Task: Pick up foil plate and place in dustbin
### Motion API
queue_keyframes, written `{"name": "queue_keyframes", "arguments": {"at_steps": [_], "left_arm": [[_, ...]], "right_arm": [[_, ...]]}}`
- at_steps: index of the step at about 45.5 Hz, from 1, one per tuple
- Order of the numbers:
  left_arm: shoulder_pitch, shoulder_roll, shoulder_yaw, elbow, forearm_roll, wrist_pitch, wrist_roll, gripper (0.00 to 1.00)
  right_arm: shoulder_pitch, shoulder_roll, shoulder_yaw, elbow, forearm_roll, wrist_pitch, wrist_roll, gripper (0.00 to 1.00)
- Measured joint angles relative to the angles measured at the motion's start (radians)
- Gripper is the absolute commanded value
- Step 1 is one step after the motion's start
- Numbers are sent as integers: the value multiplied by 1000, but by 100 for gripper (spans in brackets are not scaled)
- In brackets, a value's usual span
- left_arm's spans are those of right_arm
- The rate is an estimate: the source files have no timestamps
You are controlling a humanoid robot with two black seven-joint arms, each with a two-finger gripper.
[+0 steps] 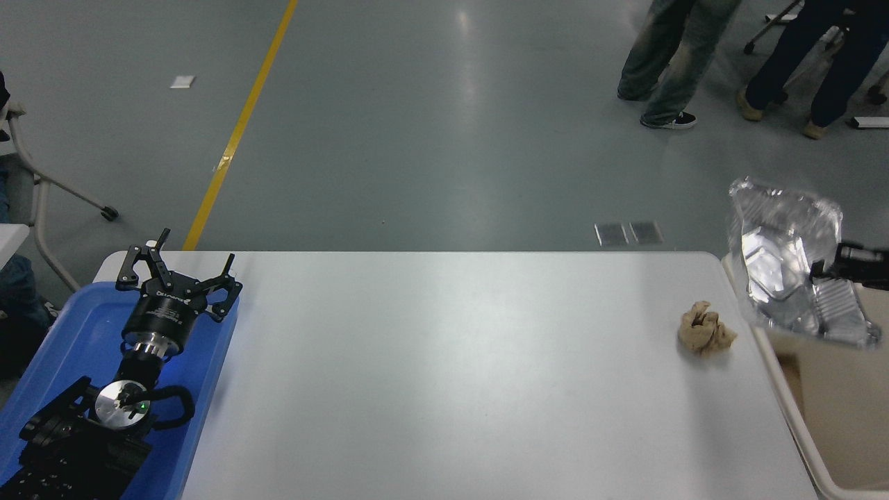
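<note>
- A crumpled brown paper ball [706, 328] sits on the white table [444, 375] near its right edge, apart from the dustbin [785, 410] just off that edge.
- Two people's legs [667, 62] stand on the grey floor well beyond the table.
- The foil plate [792, 271], shiny ribbed aluminium and blurred, hangs tilted over the beige bin's far end, its long axis seemingly running from far-left down to near-right.
- The right gripper [823, 269] pinches the plate's rim.
- The left gripper [177, 278], fingers spread, is parked over the blue plastic tray [62, 340] at lower left.
</note>
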Motion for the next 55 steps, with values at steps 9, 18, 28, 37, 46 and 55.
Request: {"name": "queue_keyframes", "arguments": {"at_steps": [9, 18, 28, 37, 46, 55], "left_arm": [[0, 0, 0, 0, 0, 0, 0, 99], [0, 0, 0, 0, 0, 0, 0, 99], [0, 0, 0, 0, 0, 0, 0, 99], [0, 0, -1, 0, 0, 0, 0, 99], [1, 0, -1, 0, 0, 0, 0, 99], [1, 0, -1, 0, 0, 0, 0, 99]], "right_arm": [[-265, 34, 124, -204, 120, -20, -9, 0], [-529, 127, 201, -454, 245, -35, -33, 0], [-718, 231, 278, -653, 343, -74, -110, 0], [-790, 289, 314, -717, 373, -126, -205, 0], [-821, 317, 329, -743, 387, -155, -268, 95], [-832, 327, 336, -751, 393, -165, -299, 100]]}}
